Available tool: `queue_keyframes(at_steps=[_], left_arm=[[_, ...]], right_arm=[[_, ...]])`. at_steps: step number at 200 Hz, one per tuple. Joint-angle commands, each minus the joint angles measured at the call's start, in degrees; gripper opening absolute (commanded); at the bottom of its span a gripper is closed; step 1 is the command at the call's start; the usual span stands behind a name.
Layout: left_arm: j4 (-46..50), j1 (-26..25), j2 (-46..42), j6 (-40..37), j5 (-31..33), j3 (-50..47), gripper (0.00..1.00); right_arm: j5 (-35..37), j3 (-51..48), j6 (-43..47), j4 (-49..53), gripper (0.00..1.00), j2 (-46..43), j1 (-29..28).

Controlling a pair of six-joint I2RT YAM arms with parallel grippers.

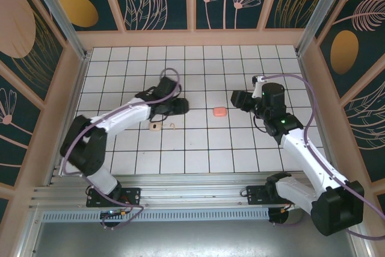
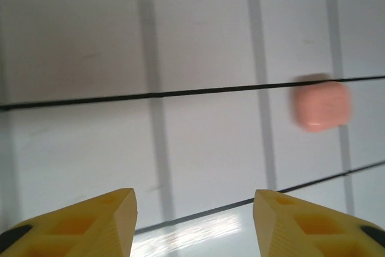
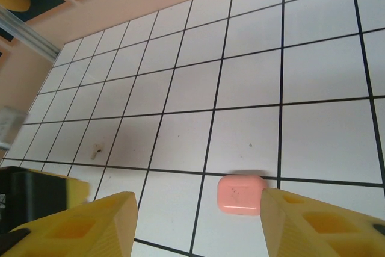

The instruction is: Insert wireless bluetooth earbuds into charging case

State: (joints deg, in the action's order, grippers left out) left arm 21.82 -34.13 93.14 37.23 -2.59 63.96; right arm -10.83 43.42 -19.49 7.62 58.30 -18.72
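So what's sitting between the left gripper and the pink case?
Nothing, only bare white tiles. The left wrist view shows that stretch from the left gripper to the pink case; the top view agrees.

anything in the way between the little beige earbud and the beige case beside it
Nothing visible. From the top, the earbud lies just right of the beige case, with only bare tile between them. The left gripper hangs over the tiles beyond them, not between.
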Motion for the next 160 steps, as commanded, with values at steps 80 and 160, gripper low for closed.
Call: queue_keyframes(at_steps=[80,160], left_arm=[[12.85,8.65,-3.10,-5.46,4.15,-7.89,0.71],[9.88,8.82,3.06,-7.02,2.11,-9.57,0.72]], right_arm=[[-3.06,1.92,-2.65,-0.46,0.57,3.43,-0.47],[-2.64,2.11,-2.49,0.32,0.57,3.35,-0.79]])
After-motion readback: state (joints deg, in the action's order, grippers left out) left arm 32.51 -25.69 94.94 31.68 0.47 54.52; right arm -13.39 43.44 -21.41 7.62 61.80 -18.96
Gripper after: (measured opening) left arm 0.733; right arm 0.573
